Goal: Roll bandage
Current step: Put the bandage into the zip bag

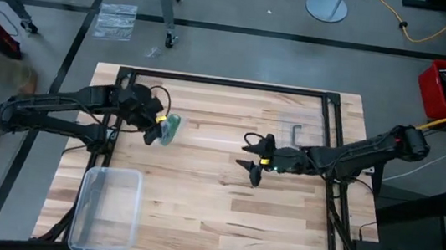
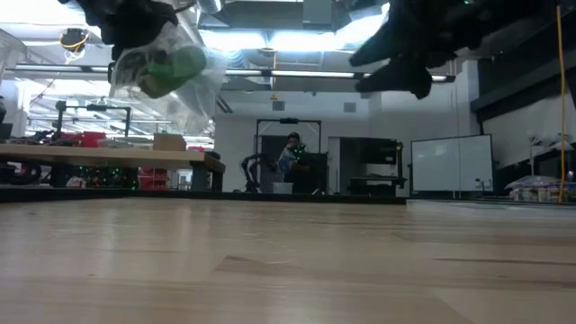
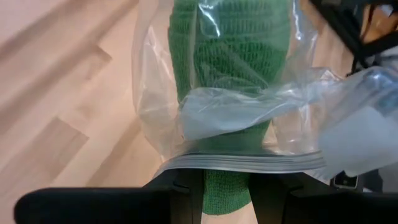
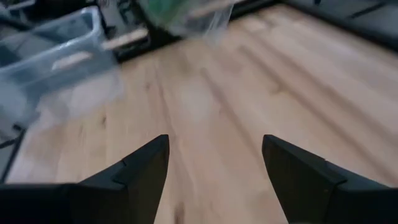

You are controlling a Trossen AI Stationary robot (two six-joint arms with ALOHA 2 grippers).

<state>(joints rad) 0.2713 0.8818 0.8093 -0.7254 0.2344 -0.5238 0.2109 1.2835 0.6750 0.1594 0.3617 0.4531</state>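
The green bandage [image 3: 230, 56] lies inside a crinkly clear plastic bag [image 3: 155, 112], and its near end sticks out of the bag's zip mouth. My left gripper [image 1: 155, 127] is shut on it over the table's left half. The bag with the bandage [image 2: 166, 65] hangs clear of the table. It also shows in the high view [image 1: 171, 127] and, blurred, in the right wrist view [image 4: 183, 15]. My right gripper [image 1: 254, 165] is open and empty above the table's middle, its fingers pointing toward the bag [image 4: 214, 180]. My left gripper pinches the bandage's end [image 3: 227, 190] between its two fingers, right where it comes out of the bag's zip mouth [image 3: 249, 163]. Whether the fingers also catch the bag's edge, I cannot tell. The bag and bandage stretch out beyond the fingertips, lifted clear of the table.
A clear plastic box [image 1: 108, 209] stands at the table's near left corner; it also shows in the right wrist view [image 4: 50, 56]. A small dark L-shaped tool [image 1: 297, 133] lies at the far right. Bare wood [image 1: 221, 217] lies between the grippers and the near edge.
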